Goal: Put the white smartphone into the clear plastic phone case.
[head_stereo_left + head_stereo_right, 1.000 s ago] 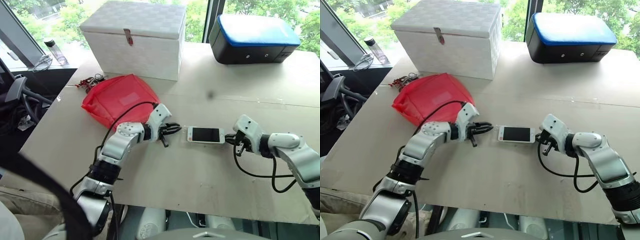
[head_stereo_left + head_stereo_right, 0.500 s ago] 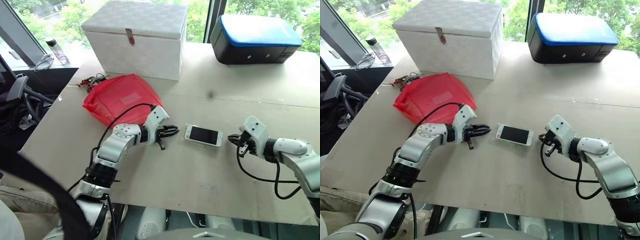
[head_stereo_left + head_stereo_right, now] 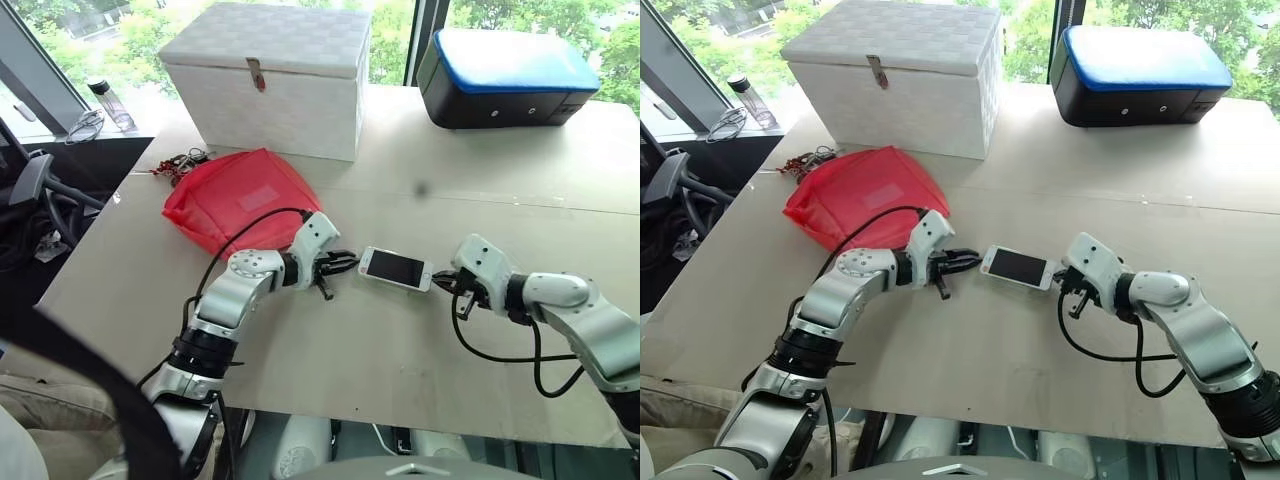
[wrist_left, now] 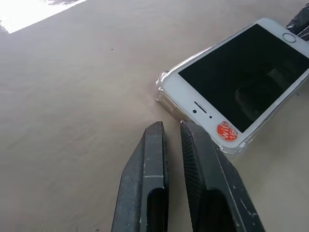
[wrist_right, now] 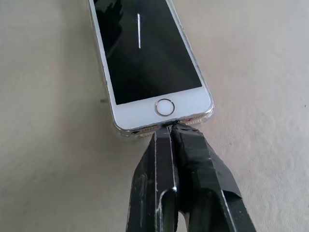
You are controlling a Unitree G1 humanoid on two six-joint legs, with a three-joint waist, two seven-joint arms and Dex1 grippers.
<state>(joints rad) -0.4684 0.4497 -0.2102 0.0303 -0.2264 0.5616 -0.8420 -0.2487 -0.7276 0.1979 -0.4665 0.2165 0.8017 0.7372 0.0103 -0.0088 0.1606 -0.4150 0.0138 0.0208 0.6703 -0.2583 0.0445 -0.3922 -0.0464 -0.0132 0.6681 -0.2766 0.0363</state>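
Now right pincer [image 5: 170, 129] against white smartphone's [image 5: 145, 53] home-button edge.

one phone [image 3: 395, 268], one case [image 4: 166, 99], two boxes [image 3: 270, 75], one bag [image 3: 235, 195].

Both arms reach inward, the left gripper [image 4: 175, 130] nearly closed (a narrow gap), the right gripper [image 5: 170, 131] pinched tight.
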